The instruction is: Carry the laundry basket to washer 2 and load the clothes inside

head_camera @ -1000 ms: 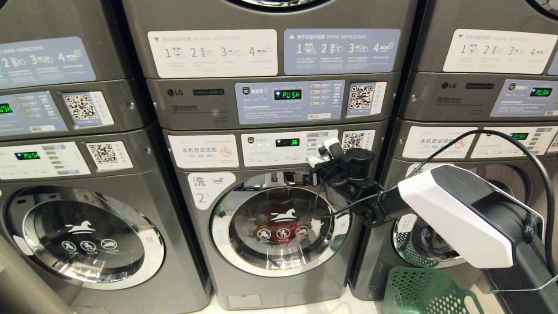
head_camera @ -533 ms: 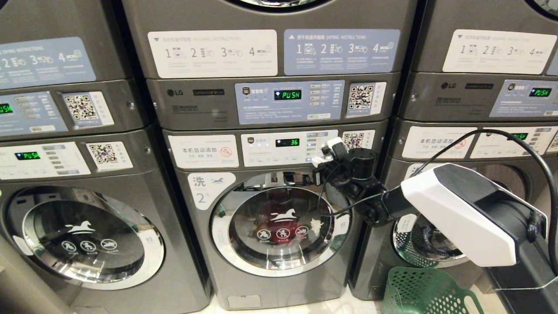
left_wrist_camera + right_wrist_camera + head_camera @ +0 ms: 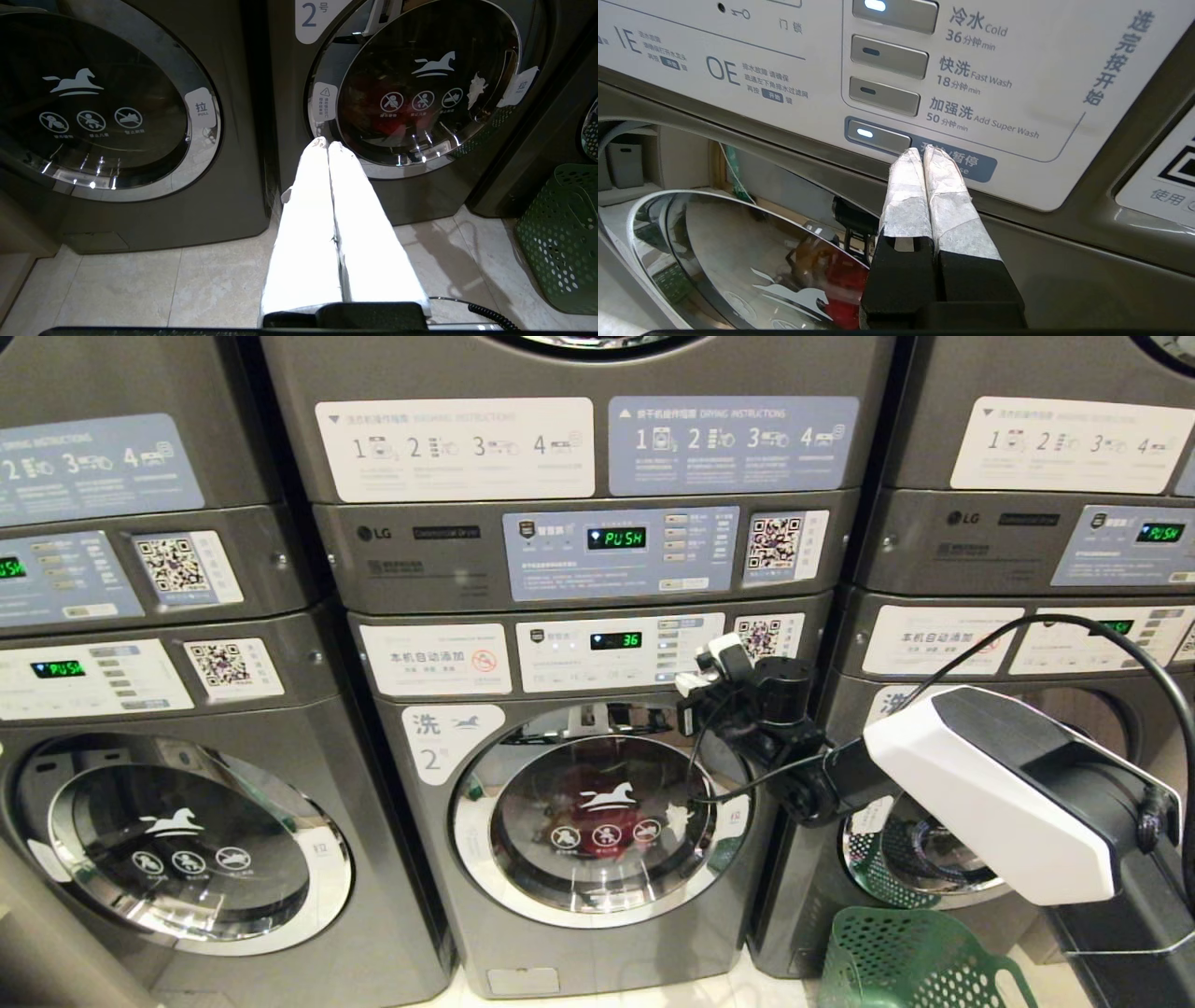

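Observation:
Washer 2 (image 3: 439, 915) stands in the middle with its round glass door (image 3: 597, 817) closed; red clothes (image 3: 597, 784) show behind the glass, also the clothes (image 3: 840, 308) in the right wrist view. My right gripper (image 3: 714, 663) is shut and empty, its fingertips close to the lit start/pause button (image 3: 878, 136) on the washer's control panel (image 3: 607, 653); I cannot tell if they touch. The right gripper (image 3: 923, 150) sits just right of that button. The green laundry basket (image 3: 910, 961) stands on the floor at the lower right. My left gripper (image 3: 328, 143) hangs low, shut and empty, before washer 2's door.
An alike grey washer (image 3: 177, 840) stands to the left and another (image 3: 934, 859) to the right, with dryers stacked above. The basket (image 3: 560, 238) sits on pale floor tiles (image 3: 187, 289). A black cable (image 3: 1120, 653) loops over my right arm.
My right gripper has drifted slightly to the right and a touch down along the control panel. The door, basket and left arm are unchanged.

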Tool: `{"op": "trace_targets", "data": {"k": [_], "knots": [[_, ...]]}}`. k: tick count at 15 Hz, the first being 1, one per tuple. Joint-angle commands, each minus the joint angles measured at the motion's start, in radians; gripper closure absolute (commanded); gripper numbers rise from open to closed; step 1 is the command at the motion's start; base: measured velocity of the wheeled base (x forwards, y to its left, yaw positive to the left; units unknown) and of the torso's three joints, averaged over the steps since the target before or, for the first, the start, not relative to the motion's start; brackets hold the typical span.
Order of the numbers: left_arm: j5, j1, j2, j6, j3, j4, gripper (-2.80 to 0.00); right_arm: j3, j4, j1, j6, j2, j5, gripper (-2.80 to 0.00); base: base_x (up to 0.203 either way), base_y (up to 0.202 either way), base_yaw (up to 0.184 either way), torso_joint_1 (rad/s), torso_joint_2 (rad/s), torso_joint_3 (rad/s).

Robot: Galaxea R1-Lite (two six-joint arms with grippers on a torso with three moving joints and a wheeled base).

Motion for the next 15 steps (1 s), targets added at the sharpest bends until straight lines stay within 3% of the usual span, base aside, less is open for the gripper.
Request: {"op": "trace_targets", "data": {"k": [1,4,7,11,13,15], "knots": [[0.0,0.0,0.0,0.0,0.0,0.001,0.0,0.022,-0.011,0.001,-0.002,-0.012,0.004,0.0,0.0,0.0,0.0,0.0,0.0,0.0],[0.0,0.0,0.0,0.0,0.0,0.001,0.0,0.205,-0.012,0.001,-0.002,-0.11,0.002,0.0,0.0,0.0,0.0,0.0,0.0,0.0],[0.0,0.0,0.0,0.0,0.0,0.001,0.0,0.575,0.019,0.003,-0.013,-0.348,0.001,0.0,0.0,0.0,0.0,0.0,0.0,0.0],[0.0,0.0,0.0,0.0,0.0,0.001,0.0,1.039,0.088,-0.006,-0.032,-0.84,0.0,0.0,0.0,0.0,0.0,0.0,0.0,0.0],[0.0,0.0,0.0,0.0,0.0,0.001,0.0,1.164,0.156,-0.064,-0.035,-1.122,0.002,0.0,0.0,0.0,0.0,0.0,0.0,0.0],[0.0,0.0,0.0,0.0,0.0,0.001,0.0,1.271,0.249,-0.176,-0.034,-1.424,0.005,0.0,0.0,0.0,0.0,0.0,0.0,0.0]]}}
